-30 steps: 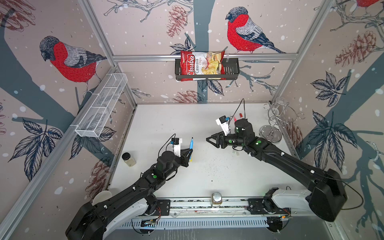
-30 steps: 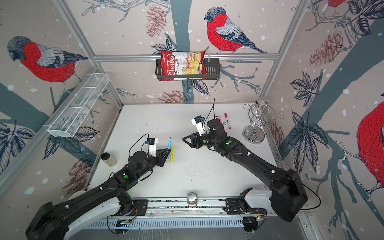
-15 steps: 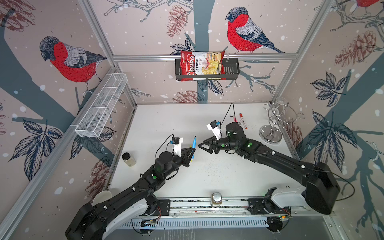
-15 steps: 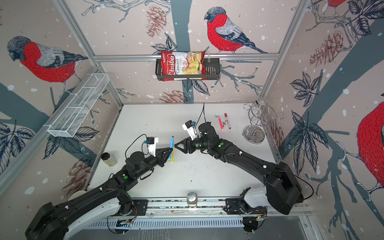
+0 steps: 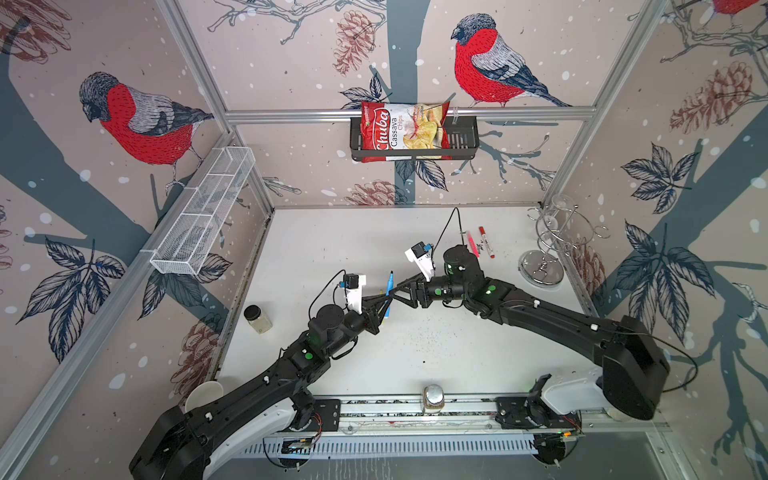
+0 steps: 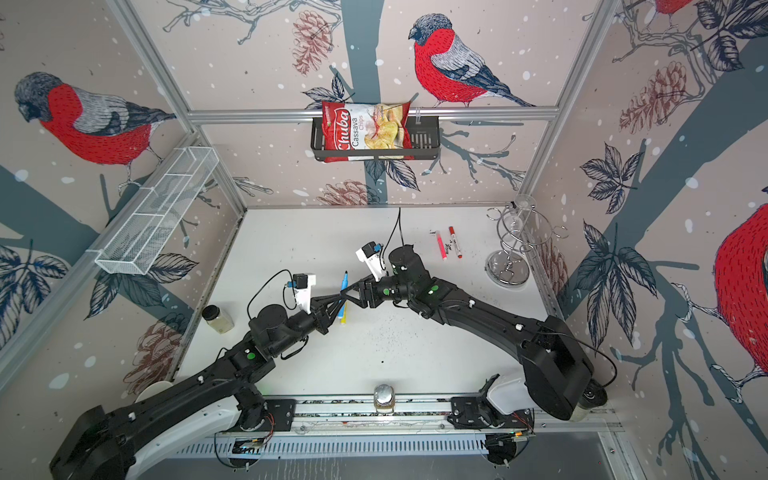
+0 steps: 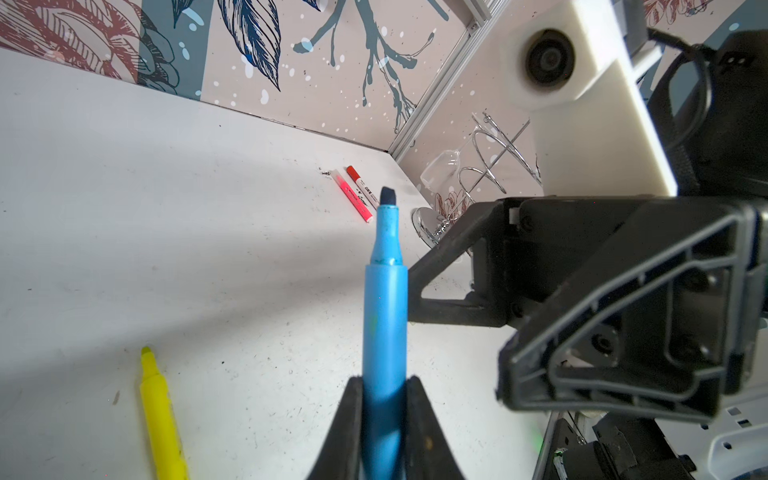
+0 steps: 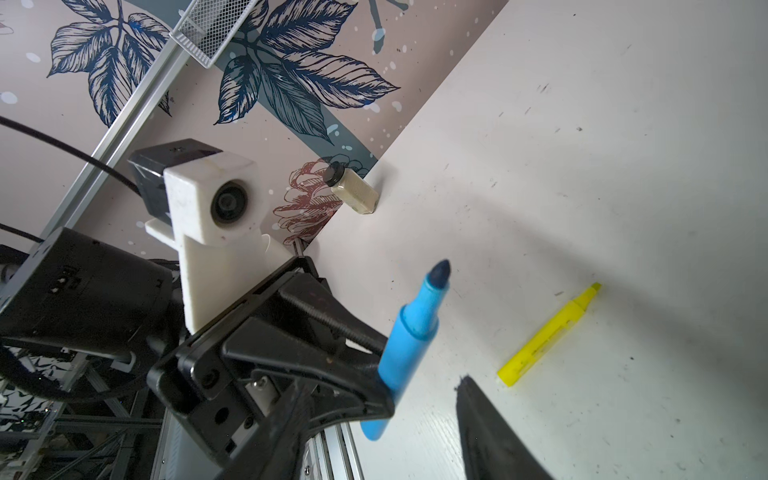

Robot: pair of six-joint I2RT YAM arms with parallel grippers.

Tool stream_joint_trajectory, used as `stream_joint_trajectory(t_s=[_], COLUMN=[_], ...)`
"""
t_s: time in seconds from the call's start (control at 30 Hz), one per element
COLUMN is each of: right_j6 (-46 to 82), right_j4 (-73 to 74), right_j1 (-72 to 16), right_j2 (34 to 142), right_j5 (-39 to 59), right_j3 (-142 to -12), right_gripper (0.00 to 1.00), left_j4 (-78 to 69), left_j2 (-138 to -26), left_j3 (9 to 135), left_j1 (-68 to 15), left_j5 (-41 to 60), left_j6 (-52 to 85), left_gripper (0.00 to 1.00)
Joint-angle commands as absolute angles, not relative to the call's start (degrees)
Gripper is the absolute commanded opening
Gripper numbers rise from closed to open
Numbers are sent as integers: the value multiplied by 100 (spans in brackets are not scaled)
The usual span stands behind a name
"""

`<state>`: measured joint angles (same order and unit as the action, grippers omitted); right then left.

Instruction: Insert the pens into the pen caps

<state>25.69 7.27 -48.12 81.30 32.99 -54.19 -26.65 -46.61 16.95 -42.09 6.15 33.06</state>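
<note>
Left gripper [image 7: 384, 384] clenched on blue pen [image 7: 385, 299], right gripper [image 5: 398, 292] spread just beside it, could totally bump that barrel crooked.

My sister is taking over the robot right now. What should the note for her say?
Grippers: the left gripper is shut on the blue pen, whose tip is bare. The right gripper has its jaws open right beside that pen, with nothing visible in them.
Other pens: the yellow pen lies uncapped on the table near the grippers. The pink pen and the white pen lie side by side near the wire stand.
Done: those two look capped.
Left: cap blue and yellow. No loose caps show in any view, so find them first.
</note>
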Motion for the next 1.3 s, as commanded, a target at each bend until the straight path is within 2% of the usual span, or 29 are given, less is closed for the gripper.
stream_joint_trajectory(t_s=[0.0, 0.23, 0.73, 0.9, 1.13, 1.27], right_j6=[2670, 2763, 3063, 3162, 3234, 3240], right_j4=[967, 1061, 1409, 1534, 1570, 1551], right_j1=[-4825, -4825, -4836, -4877, -4898, -4895], right_j2=[8192, 8285, 8451, 8498, 8500, 8451], right_j5=[3345, 3360, 3454, 3454, 3367, 3270], right_j3=[-5491, -5502, -5476, -5432, -5432, -5436], right_gripper=[57, 54, 40, 32, 14, 8], left_j4=[-2997, -3032, -3090, -3122, -3127, -3084], left_j2=[-4659, -4681, -4680, -4658, -4650, -4602], left_j3=[1699, 1705, 1701, 1673, 1679, 1670], left_j1=[-4231, -4295, -4349, -4359, -4377, -4375], left_j5=[637, 589, 509, 492, 506, 501], left_j6=[3338, 3328, 3307, 3310, 3294, 3285], left_gripper=[16, 17, 17, 16, 17, 17])
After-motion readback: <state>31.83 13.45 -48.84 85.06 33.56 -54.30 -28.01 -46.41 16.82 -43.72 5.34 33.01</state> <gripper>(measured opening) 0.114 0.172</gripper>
